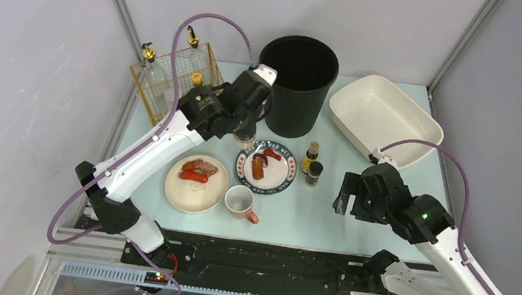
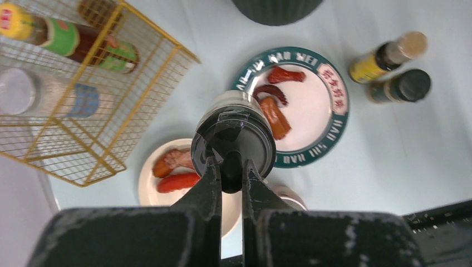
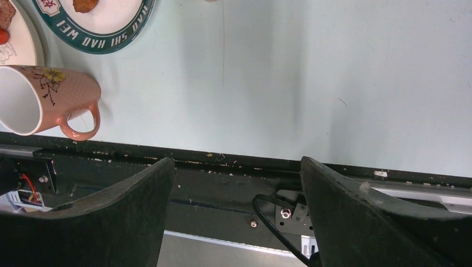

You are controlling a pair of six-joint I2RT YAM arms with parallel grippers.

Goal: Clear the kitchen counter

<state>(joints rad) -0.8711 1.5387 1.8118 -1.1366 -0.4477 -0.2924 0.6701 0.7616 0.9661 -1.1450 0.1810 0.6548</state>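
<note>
The left gripper (image 2: 231, 167) is pinched tight on the dark lid of a small jar (image 2: 251, 139), just beside the green-rimmed plate (image 1: 280, 184) on the pale green counter (image 1: 310, 212). The jar is off the surface. The hold looks narrow, so the jar might twist, slip and land on the food. The right gripper (image 3: 236, 164) hangs spread and empty near the front rail. Counted: two plates, one mug (image 1: 239, 201), two small bottles (image 1: 310, 157), one wire basket (image 1: 153, 87), one black bin (image 1: 296, 85), one white basin (image 1: 384, 113).

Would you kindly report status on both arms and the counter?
Left gripper: jaws shut on black-lidded jar. Right gripper: jaws open, empty. Kitchen counter uncleared: mug, green-rimmed plate.
</note>
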